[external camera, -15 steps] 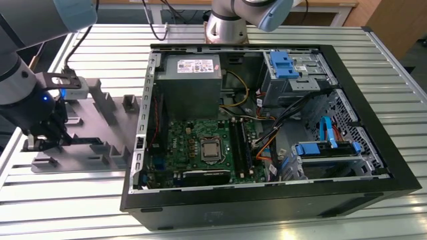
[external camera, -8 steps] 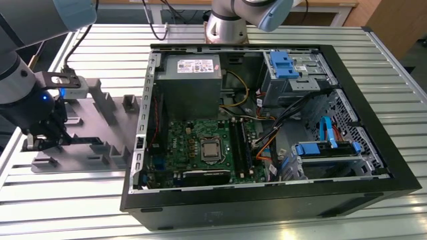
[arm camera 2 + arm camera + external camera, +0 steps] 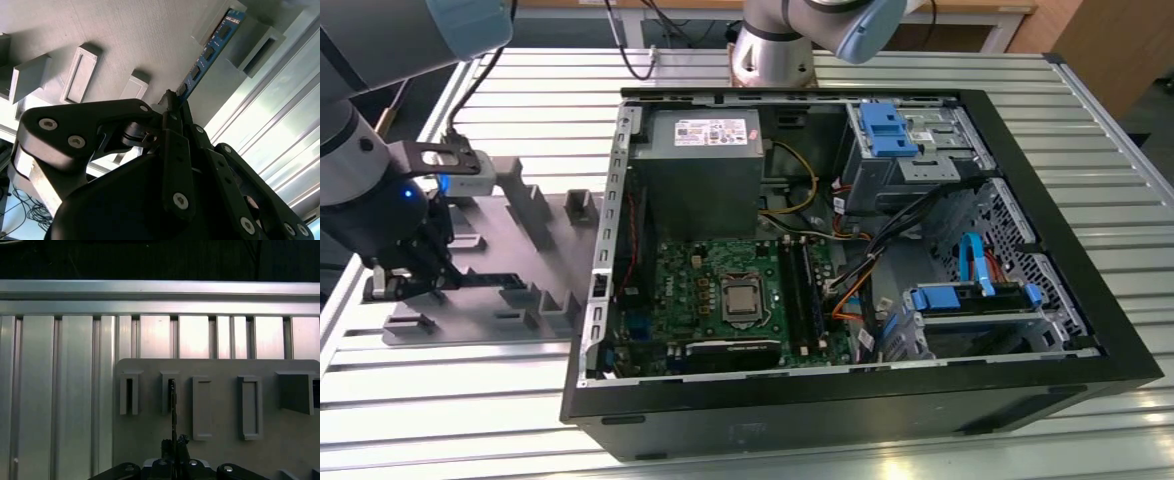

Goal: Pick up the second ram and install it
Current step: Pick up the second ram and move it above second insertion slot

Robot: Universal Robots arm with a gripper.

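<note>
Ribbed metal table (image 3: pixel 454 400) is covered, near its edge at the exterior view's left, by a grey holder plate (image 3: pixel 540 215), and an open computer case (image 3: pixel 854 410) is placed beside it. Above the plate the gripper (image 3: pixel 403 275) is seen, its fingers clamped on one end of the second ram (image 3: pixel 210 50). The other end of the stick reaches a slot block near the plate's edge.
</note>
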